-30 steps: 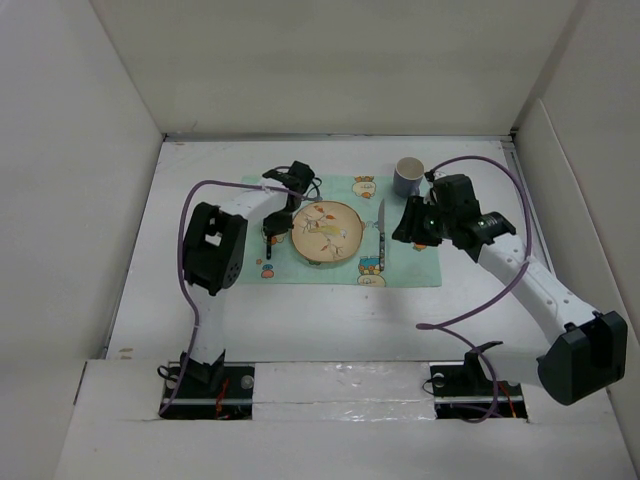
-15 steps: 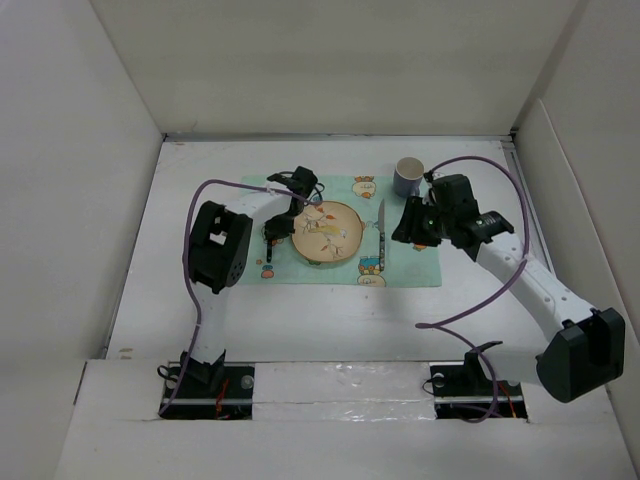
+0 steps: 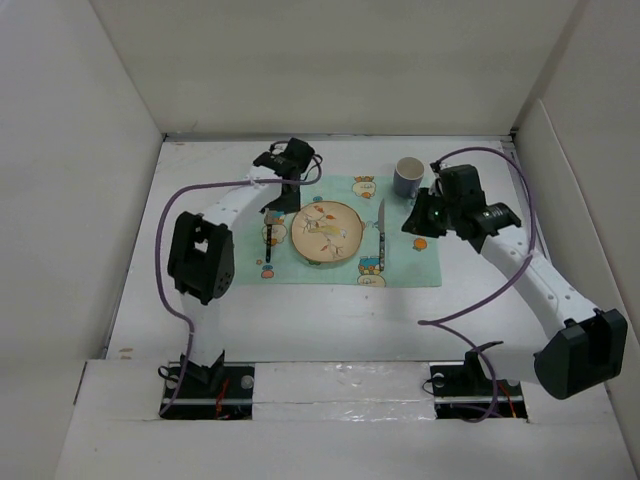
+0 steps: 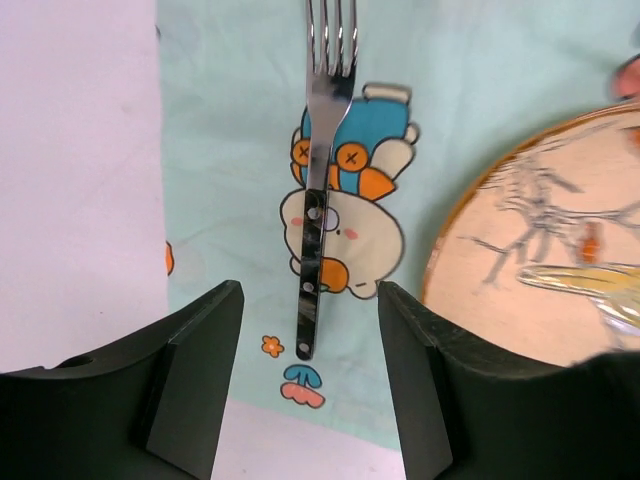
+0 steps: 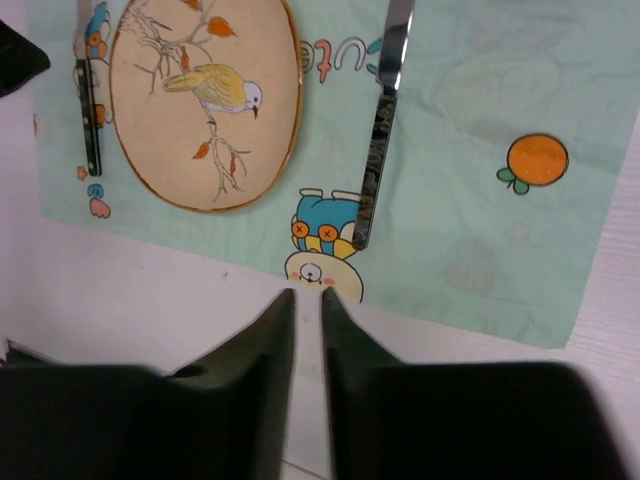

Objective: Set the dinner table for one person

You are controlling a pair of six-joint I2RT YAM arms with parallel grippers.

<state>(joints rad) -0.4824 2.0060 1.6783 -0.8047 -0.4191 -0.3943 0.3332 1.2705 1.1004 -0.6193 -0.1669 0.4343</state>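
On the white dinner table [image 3: 300,300] lies a mint-green cartoon mat [image 3: 410,255]. A round plate with a bird print [image 3: 327,232] sits on the mat. A fork [image 4: 312,250] lies flat to its left, tines pointing away. A knife [image 5: 378,140] lies to the right of the plate. My left gripper [image 4: 310,290] hangs open above the fork's tine end, touching nothing. It shows in the top view [image 3: 277,205] at the mat's far left. My right gripper [image 5: 307,293] hovers over the mat's right side, to the right of the knife. Its jaws are almost together and hold nothing.
A grey cup [image 3: 407,177] stands off the mat's far right corner, close to my right wrist. White walls [image 3: 80,200] close in the table on three sides. Purple cables loop from both arms over the table.
My left gripper has opened and let go of the fork, then drawn back toward the far side. The fork now lies left of the plate. My right jaws have closed in.
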